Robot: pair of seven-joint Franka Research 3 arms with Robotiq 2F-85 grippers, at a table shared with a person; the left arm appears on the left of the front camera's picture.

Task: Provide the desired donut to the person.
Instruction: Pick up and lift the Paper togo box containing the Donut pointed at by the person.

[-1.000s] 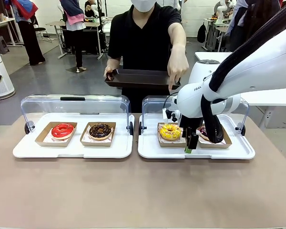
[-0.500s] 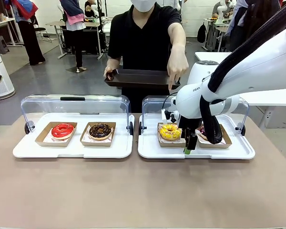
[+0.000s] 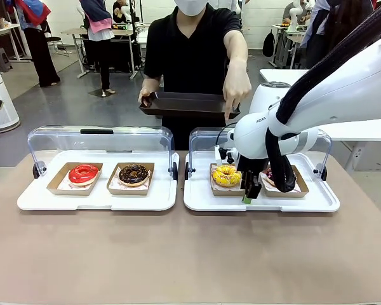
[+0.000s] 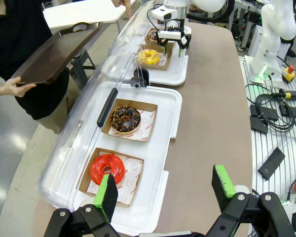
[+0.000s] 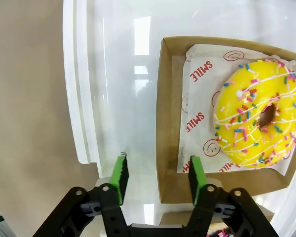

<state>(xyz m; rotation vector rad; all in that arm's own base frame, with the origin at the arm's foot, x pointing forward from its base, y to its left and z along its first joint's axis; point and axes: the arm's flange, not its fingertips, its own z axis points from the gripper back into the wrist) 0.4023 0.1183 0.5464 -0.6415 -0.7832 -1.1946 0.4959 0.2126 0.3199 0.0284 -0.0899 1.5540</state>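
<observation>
- Two risks: my right gripper [image 5: 158,170] stands with jaws apart astride the near wall of the cardboard tray [image 5: 161,98]. That tray holds the yellow sprinkled donut [image 5: 254,116]. Pinching only the thin wall could tear it or tip the donut out.
- My left gripper [image 4: 165,190] hangs wide apart, well away.
- My arm hides most of the neighbouring donut [image 3: 268,178], and I cannot tell how deep my pads sit.

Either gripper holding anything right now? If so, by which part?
Nothing held. Right gripper jaws straddle the side wall of the cardboard tray under the yellow donut, with gaps on both sides. Left gripper is open and empty.
</observation>
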